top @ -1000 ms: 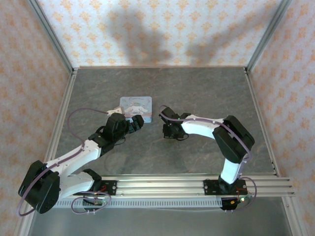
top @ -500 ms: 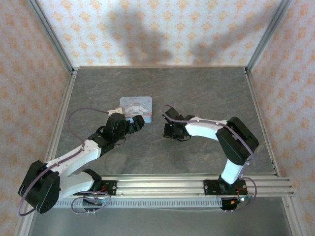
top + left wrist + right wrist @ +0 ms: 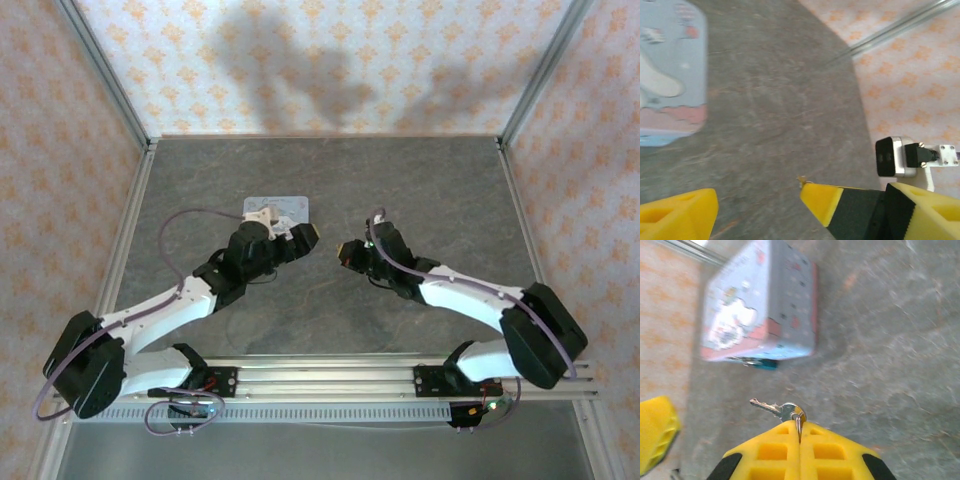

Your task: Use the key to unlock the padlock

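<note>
Key [image 3: 773, 408] shows pinched in right pincer [image 3: 799, 426], wrist view.

**Count: two arms, two grippers, one tin, one padlock, one key**

Two robot arms: the left arm [image 3: 160, 305] at lower left of the overhead frame and the right arm [image 3: 465, 293] at lower right. Two grippers, one per arm: the left gripper [image 3: 757, 205] and the right gripper [image 3: 800, 432]. Each has two yellow fingers [image 3: 675, 212], four in all. One grey table [image 3: 420, 180]. One pale blue tin [image 3: 285, 203], just above centre of the overhead frame. One teal padlock [image 3: 765, 364], left of centre in the right wrist frame. One silvery key [image 3: 771, 407], lower centre of that frame.
</note>
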